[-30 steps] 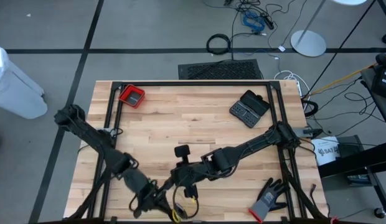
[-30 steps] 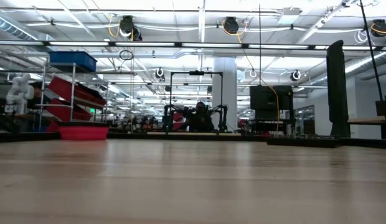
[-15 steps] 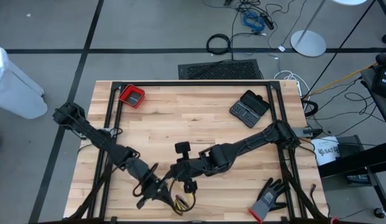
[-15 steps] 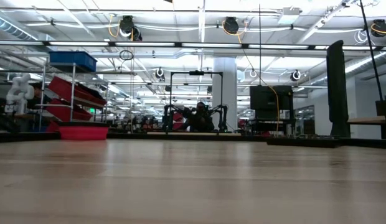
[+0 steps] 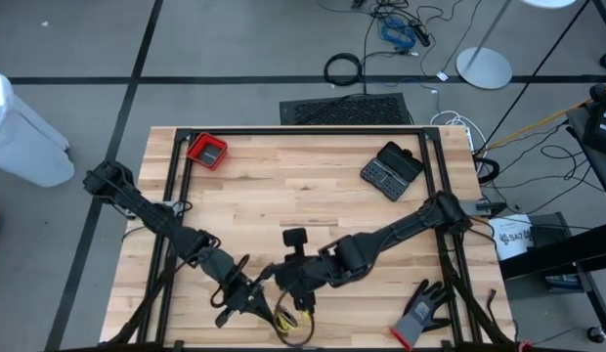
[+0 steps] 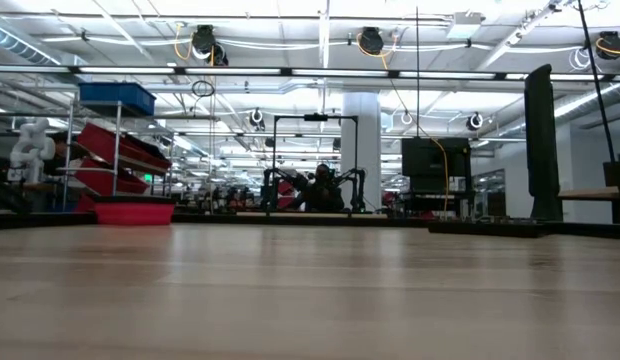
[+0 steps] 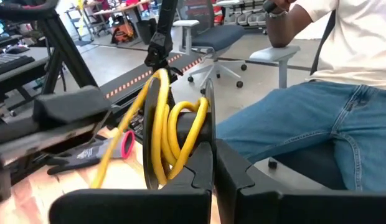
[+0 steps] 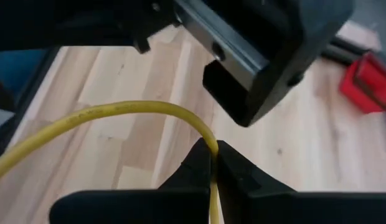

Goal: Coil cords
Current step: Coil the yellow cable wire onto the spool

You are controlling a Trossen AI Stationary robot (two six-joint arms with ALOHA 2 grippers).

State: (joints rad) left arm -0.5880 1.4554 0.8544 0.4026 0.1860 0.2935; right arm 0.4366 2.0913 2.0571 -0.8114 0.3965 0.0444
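Near the desk's (image 5: 313,186) front edge, the left pincer (image 7: 208,158) is pinching the black spool's rim while the right pincer (image 8: 213,163), clamped on the yellow cord's free length, is needing steady tension to lay the next loop evenly.

Probably a robotics lab: distant robot rigs (image 6: 312,190), shelving (image 6: 110,150).

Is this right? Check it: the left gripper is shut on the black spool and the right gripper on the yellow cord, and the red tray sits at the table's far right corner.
Not quite. The high view shows the red tray at the far left corner. The rest holds: the left gripper is shut on the black spool and the right gripper on the yellow cord.
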